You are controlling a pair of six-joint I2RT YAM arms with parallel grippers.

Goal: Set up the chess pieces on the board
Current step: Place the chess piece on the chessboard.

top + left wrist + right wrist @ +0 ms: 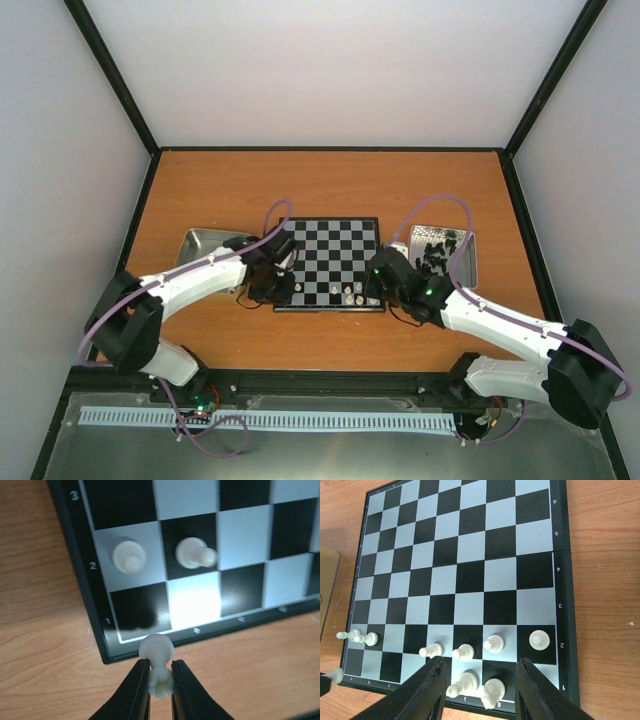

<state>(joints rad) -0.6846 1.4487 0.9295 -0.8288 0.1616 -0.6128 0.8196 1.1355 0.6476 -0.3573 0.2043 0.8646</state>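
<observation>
The board (330,240) lies mid-table. My left gripper (160,669) is shut on a cream-white piece (156,650) with a notched top, held over the board's near-left corner rim (75,570). Two white pawns (129,556) (192,554) stand on the second row beyond it. My right gripper (482,677) is open, its fingers either side of a white bishop (463,684) and a white knight (492,690) on the first row. Several white pawns (493,643) stand on the second row, one (539,641) at the right end. In the top view both grippers (275,288) (375,283) hover at the board's near edge.
A metal tin (200,243) sits left of the board, its edge (326,595) showing in the right wrist view. Another tin (462,262) to the right holds several black pieces (435,255). Bare wooden tabletop (330,185) stretches behind the board, with walls around.
</observation>
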